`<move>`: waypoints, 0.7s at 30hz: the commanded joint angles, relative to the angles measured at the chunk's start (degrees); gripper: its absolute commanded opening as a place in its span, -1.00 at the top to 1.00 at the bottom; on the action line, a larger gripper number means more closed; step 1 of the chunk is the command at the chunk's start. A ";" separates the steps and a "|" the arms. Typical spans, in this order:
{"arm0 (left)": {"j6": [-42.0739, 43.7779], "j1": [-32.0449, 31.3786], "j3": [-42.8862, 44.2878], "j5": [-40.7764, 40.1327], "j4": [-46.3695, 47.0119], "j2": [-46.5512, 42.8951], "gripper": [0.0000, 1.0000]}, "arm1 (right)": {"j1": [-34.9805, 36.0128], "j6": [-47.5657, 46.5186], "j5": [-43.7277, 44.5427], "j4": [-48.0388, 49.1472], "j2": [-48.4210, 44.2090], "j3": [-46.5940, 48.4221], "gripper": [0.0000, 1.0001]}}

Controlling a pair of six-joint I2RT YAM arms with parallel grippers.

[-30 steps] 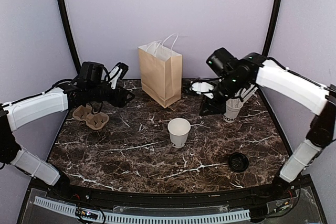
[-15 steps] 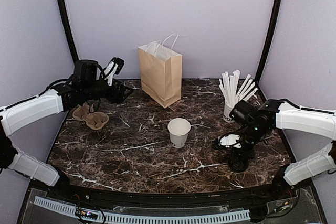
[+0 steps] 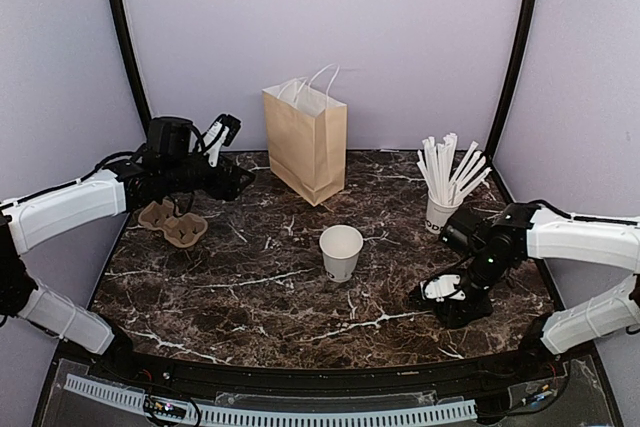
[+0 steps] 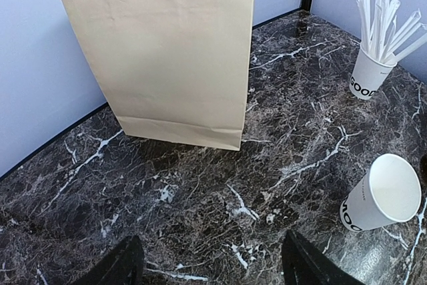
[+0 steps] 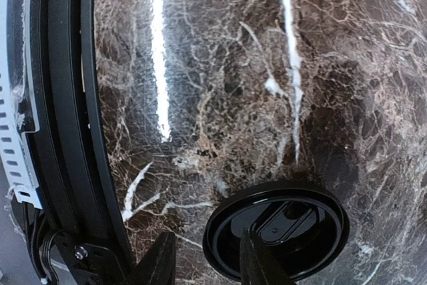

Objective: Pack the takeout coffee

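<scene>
The takeout coffee cup [image 3: 341, 252] stands open-topped and without a lid near the table's middle; it also shows in the left wrist view [image 4: 380, 197]. Its round black lid [image 5: 280, 231] lies flat on the marble at the front right. My right gripper [image 3: 456, 305] is low over the lid and hides it in the top view. In the right wrist view this gripper [image 5: 207, 237] is open, with one finger outside the lid's rim and one inside. My left gripper [image 3: 238, 179] hovers open and empty at the back left, facing the paper bag [image 4: 167, 51].
The brown paper bag [image 3: 306, 142] stands open at the back centre. A white cup of wrapped straws [image 3: 441, 209] stands at the back right. A cardboard cup carrier [image 3: 172, 223] lies under the left arm. The table's black front rim [image 5: 67, 98] is close to the lid.
My right arm has swung from the back by the straw cup down to the lid at the front right and settled over it. The left arm has barely moved.
</scene>
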 commanded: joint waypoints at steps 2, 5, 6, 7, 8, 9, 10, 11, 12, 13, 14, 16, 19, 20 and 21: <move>0.82 -0.30 -0.16 -0.41 -0.25 -0.02 -0.48 | 1.51 -1.14 1.80 0.00 -0.29 -2.08 0.20; 0.83 -0.30 -0.06 -0.61 -0.26 -0.16 -0.48 | 1.80 -1.40 3.10 0.87 1.08 -3.53 0.14; 0.78 -0.30 -0.15 -0.98 -0.32 -0.24 -0.48 | 1.77 -1.38 3.20 1.22 1.50 -3.76 0.15; 0.72 -0.30 -0.18 -1.12 -0.31 -0.40 -0.49 | 1.84 -1.38 3.25 1.58 1.88 -3.80 0.16; 0.68 -0.30 -0.24 -1.28 -0.24 -0.49 -0.49 | 1.85 -1.31 3.38 2.21 2.25 -3.87 0.17; 0.60 -0.30 -0.31 -1.31 -0.14 -0.73 -0.49 | 1.84 -1.25 3.56 3.01 2.43 -4.01 0.17; 0.58 -0.30 -0.36 -1.27 -0.02 -0.82 -0.49 | 1.84 -1.14 3.65 4.17 2.71 -4.13 0.17; 0.67 -0.30 -0.37 -1.30 0.07 -0.96 -0.49 | 1.85 -0.98 3.67 4.86 3.11 -4.08 0.17; 0.69 -0.25 -0.31 -1.33 0.08 -1.07 -0.49 | 1.91 -0.83 3.79 5.54 3.73 -3.87 0.17; 0.75 -0.28 -0.30 -1.38 0.03 -1.04 -0.49 | 2.00 -0.56 4.15 6.33 4.18 -3.70 0.17; 0.80 -0.29 -0.32 -1.52 -0.02 -1.08 -0.49 | 2.07 -0.37 4.51 6.98 4.50 -3.57 0.17; 0.72 -0.29 -0.30 -1.90 0.01 -1.05 -0.50 | 2.40 -0.41 4.99 8.33 4.85 -3.46 0.13; 0.70 -0.30 -0.29 -2.42 0.03 -1.10 -0.50 | 3.10 -0.18 5.99 10.39 5.50 -3.41 0.10; 0.72 -0.30 -0.34 -2.50 0.02 -1.21 -0.50 | 3.27 0.30 6.81 11.49 5.85 -3.45 0.12; 0.77 -0.30 -0.30 -2.70 0.01 -1.33 -0.50 | 3.38 0.59 7.44 12.34 6.20 -3.45 0.16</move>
